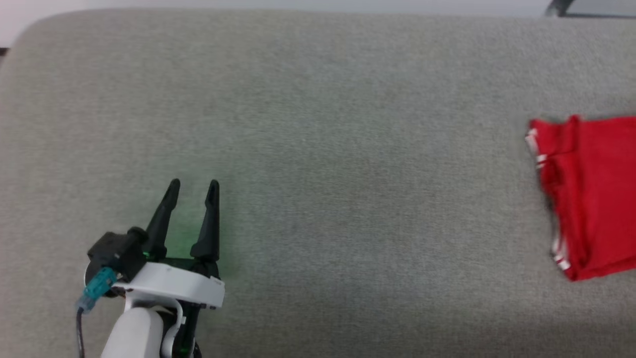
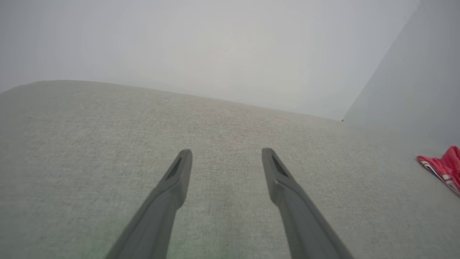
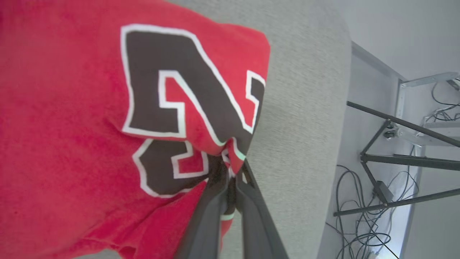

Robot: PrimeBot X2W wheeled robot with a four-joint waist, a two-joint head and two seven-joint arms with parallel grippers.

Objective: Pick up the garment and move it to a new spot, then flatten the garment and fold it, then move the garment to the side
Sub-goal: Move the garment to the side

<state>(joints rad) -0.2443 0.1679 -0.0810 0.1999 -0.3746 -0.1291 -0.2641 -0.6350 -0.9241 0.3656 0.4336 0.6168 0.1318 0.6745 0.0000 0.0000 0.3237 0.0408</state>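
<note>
**Right arm has the garment, left stands clear**

My right gripper is pinched shut on a fold of the garment, beside the black lettering. In the head view the garment lies at three o'clock from my left gripper, well apart. Those jaws are spread wide and empty. The garment's visible edge runs twelve to six. The grey upholstered surface is bare between them, with a black metal frame beyond.
</note>
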